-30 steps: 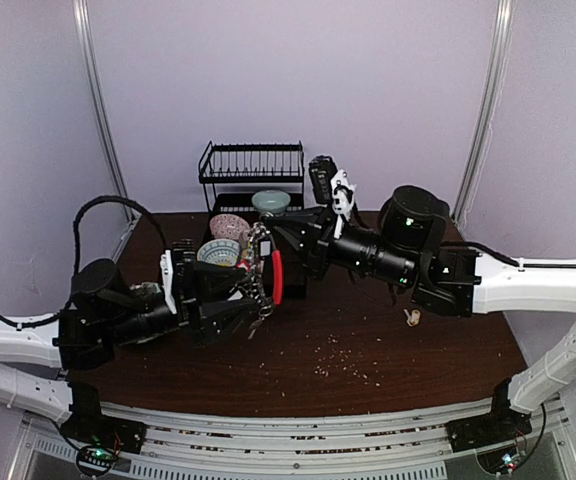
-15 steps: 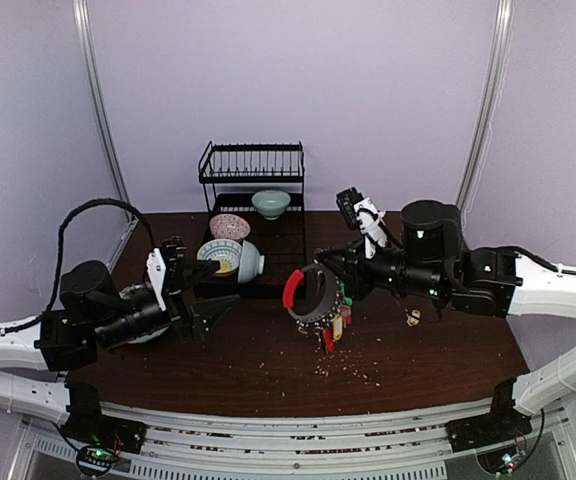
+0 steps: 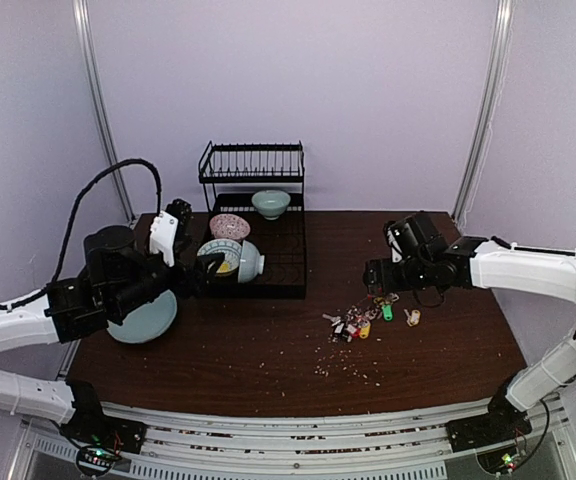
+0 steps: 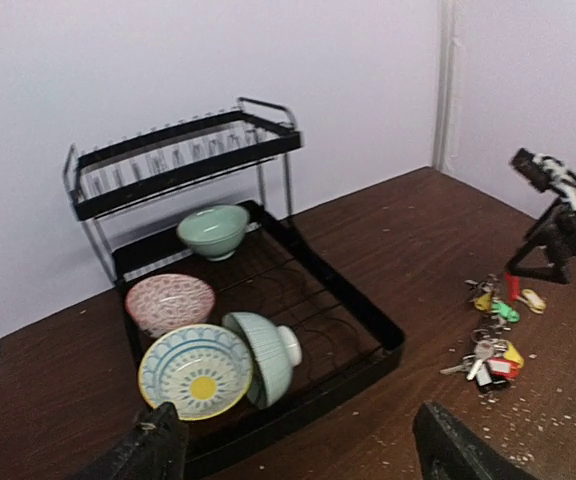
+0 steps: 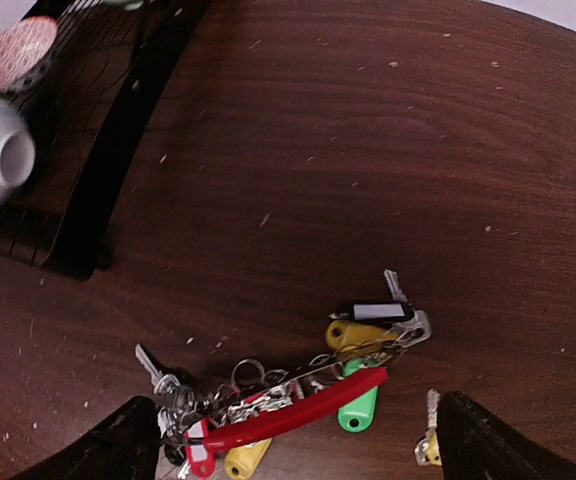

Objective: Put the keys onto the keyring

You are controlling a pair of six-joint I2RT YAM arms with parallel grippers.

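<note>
Finds the keyring (image 3: 358, 322) on the table (image 3: 268, 350) right of the dish rack (image 3: 268, 292), red strap (image 5: 298, 408) crosswise close under the right gripper (image 5: 308, 445), fingers spread; finds the left gripper (image 4: 298, 450), also open, at the rack's left, farther off.

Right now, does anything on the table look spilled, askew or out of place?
Yes. Pale crumbs are scattered over the table near the keyring. In the dish rack, one light blue bowl lies tipped on its side. One small key lies apart from the bunch.
</note>
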